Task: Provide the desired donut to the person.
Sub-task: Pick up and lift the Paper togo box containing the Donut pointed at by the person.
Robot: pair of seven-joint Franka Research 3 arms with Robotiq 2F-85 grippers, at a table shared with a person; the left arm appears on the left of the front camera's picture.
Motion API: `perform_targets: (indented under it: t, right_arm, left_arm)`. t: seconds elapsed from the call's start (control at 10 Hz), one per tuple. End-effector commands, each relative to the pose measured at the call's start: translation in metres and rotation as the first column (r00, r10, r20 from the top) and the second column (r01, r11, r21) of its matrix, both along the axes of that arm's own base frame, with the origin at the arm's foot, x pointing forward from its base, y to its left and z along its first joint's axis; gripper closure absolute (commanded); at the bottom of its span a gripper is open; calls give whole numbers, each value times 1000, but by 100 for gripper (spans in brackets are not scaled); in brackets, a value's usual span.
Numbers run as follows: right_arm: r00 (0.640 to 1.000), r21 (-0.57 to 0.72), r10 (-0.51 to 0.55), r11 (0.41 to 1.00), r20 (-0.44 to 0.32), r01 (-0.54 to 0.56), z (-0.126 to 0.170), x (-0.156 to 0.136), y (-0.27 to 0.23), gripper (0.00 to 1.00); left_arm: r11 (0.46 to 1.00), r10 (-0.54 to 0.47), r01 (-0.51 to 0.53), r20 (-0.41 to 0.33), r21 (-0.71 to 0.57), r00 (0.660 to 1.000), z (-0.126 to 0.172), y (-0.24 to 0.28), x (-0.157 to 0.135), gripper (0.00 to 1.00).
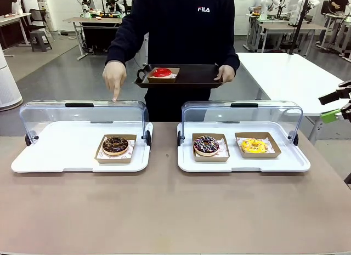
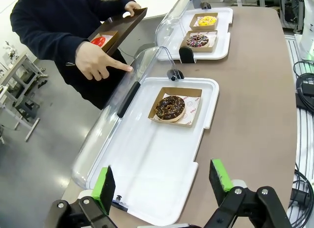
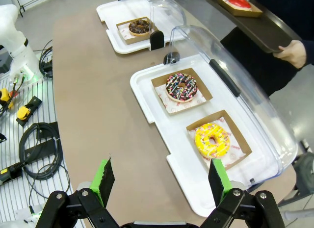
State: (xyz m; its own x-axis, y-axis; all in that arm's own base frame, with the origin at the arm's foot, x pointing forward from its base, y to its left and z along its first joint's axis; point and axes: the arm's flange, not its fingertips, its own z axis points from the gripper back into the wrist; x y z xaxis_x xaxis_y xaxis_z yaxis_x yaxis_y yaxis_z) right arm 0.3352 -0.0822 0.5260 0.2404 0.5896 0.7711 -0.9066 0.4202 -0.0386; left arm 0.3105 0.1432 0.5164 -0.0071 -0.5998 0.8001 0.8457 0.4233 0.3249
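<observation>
Left gripper (image 2: 162, 178) gapes, chocolate donut (image 2: 170, 108) ahead, well apart.

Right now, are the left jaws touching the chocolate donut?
Apart. In the left wrist view the left jaws stand open, with bare white tray between them and the chocolate donut.

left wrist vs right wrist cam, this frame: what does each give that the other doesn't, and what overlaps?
Left wrist: the person's hand pointing at the clear lid over the chocolate donut, plus the open left gripper.
Right wrist: the open right gripper and small yellow tools beside the table.
Both: chocolate donut, sprinkled donut, yellow donut, and the red donut on the person's dark tray.
</observation>
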Motion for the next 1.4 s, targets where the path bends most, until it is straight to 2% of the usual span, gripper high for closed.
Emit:
perform_targets:
  t: [0.0, 0.9, 1.0, 1.1, 1.2, 1.3]
  right_arm:
    - [1000, 22, 12, 1000, 17, -12, -1, 2, 1, 0]
    - [1000, 22, 12, 1000, 17, -12, -1, 2, 1, 0]
    - [1000, 22, 12, 1000, 17, -12, -1, 2, 1, 0]
    - [1000, 22, 12, 1000, 17, -12, -1, 2, 1, 0]
    - [1000, 22, 12, 1000, 17, -12, -1, 2, 1, 0]
    - [1000, 22, 12, 1000, 17, -12, -1, 2, 1, 0]
  left_arm:
    - [1000, -11, 12, 25, -2, 1000, -2, 2, 2, 0]
    - [1000, -11, 12, 25, -2, 1000, -2, 2, 2, 0]
    - [1000, 1, -1, -1, 6, 1000, 0, 0, 0, 0]
    - [988, -126, 131, -56, 86, 990, -4, -30, 23, 0]
    - [967, -204, 214, -83, 137, 975, -7, -53, 40, 0]
    - [928, -297, 318, -128, 193, 946, -15, -77, 54, 0]
